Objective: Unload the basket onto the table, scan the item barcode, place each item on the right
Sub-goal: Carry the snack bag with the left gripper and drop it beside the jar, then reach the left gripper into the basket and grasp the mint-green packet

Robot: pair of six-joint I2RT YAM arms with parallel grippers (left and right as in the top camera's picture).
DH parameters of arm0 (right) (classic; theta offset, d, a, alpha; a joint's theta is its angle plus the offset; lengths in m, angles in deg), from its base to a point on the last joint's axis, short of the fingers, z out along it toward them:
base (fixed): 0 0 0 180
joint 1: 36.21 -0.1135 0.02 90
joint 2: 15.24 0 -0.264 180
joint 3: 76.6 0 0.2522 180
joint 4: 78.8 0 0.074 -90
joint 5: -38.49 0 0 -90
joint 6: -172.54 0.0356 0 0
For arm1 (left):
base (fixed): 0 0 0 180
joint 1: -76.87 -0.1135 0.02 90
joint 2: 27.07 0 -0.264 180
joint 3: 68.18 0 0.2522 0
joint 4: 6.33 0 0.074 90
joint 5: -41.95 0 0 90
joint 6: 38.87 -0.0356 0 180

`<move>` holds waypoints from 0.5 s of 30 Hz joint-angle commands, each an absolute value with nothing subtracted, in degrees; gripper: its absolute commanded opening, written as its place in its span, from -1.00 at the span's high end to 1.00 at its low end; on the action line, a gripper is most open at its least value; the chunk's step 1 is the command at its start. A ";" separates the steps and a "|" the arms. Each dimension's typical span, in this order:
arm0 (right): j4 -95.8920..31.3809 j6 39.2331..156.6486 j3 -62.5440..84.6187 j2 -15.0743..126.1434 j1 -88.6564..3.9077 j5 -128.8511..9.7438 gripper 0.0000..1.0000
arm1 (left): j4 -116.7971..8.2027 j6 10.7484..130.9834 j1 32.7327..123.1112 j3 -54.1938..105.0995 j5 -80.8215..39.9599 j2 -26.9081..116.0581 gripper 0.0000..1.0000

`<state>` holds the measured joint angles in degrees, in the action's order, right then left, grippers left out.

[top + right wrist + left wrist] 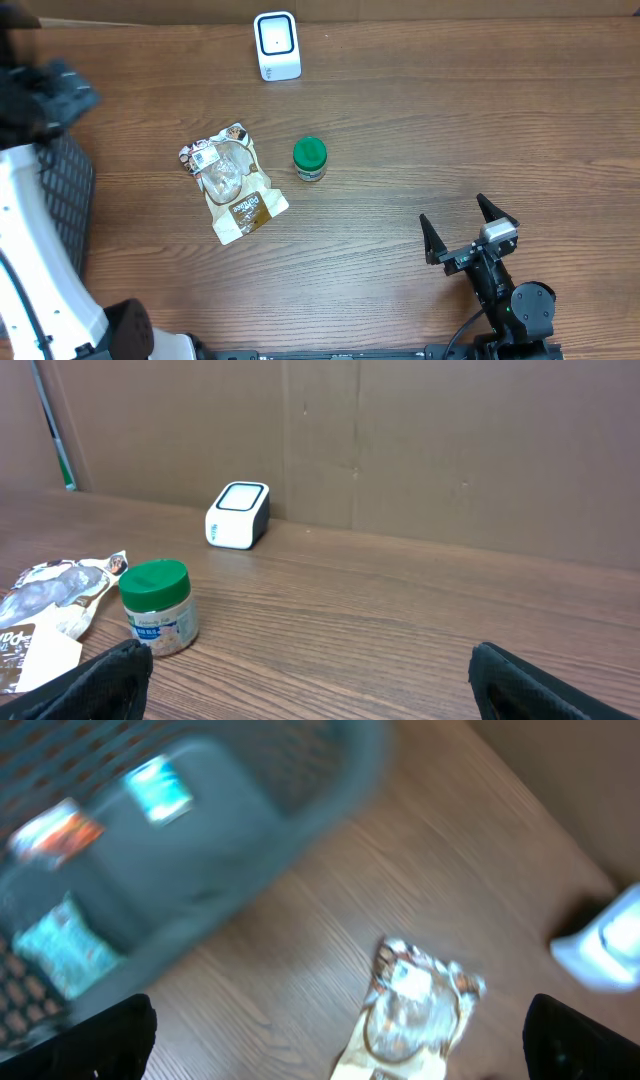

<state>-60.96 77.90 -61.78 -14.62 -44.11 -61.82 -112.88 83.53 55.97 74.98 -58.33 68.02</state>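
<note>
A crumpled snack pouch (pixel 232 183) lies flat left of centre, and a small green-lidded jar (pixel 310 159) stands upright just right of it. The white barcode scanner (pixel 277 45) stands at the table's far edge. My left gripper (pixel 345 1028) is open and holds nothing. It hangs high over the left side, and its blurred view looks down on the pouch (pixel 412 1010) and the scanner (pixel 605 940). My right gripper (pixel 468 228) rests open and empty near the front right. It faces the jar (pixel 157 607), the pouch (pixel 50 605) and the scanner (pixel 238 515).
A dark mesh basket (pixel 65 195) stands at the table's left edge. In the left wrist view this basket (pixel 230 830) holds several small packets. A brown cardboard wall (pixel 450 450) closes off the back of the table.
</note>
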 commanded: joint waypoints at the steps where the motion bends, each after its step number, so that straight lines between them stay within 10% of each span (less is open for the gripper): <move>1: -61.23 78.27 -62.39 -15.07 -44.00 -62.10 -1.00 | -113.06 88.01 45.45 71.18 -52.45 67.78 -1.00; 15: -61.23 78.27 -62.39 -15.07 -44.00 -62.10 -1.00 | -100.43 85.35 22.48 43.83 -54.94 68.63 -0.72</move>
<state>-60.96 77.88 -61.78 -14.62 -44.13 -61.82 -102.70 86.55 23.92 48.62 -54.27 68.41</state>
